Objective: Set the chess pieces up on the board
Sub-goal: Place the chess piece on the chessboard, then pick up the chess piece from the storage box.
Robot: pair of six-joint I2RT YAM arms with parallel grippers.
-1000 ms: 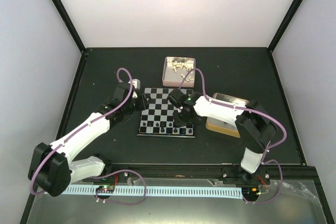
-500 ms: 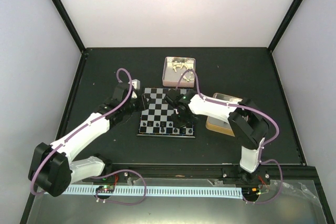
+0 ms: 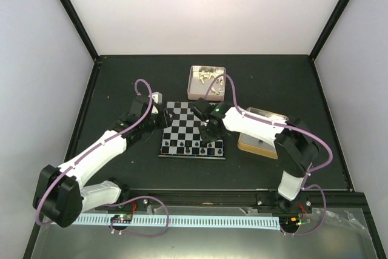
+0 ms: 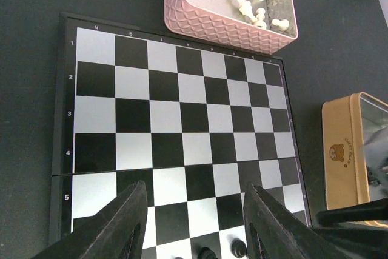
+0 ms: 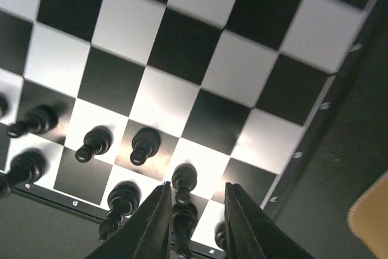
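The board lies mid-table, with black chess pieces along its near rows. My right gripper hovers low over the board's near right corner. In the right wrist view it is open, and a black pawn stands on a pale square between the fingers, free of both. More black pawns stand to its left. My left gripper is at the board's left edge. In the left wrist view it is open and empty above the board. White chess pieces lie in the pink tin.
A pink tin holding the white pieces sits just beyond the board's far edge. A tan tin sits right of the board, partly under my right arm. Black frame rails border the dark table on all sides.
My right gripper has gone from shut to open, leaving the black pawn standing on the board. The left arm has not moved.
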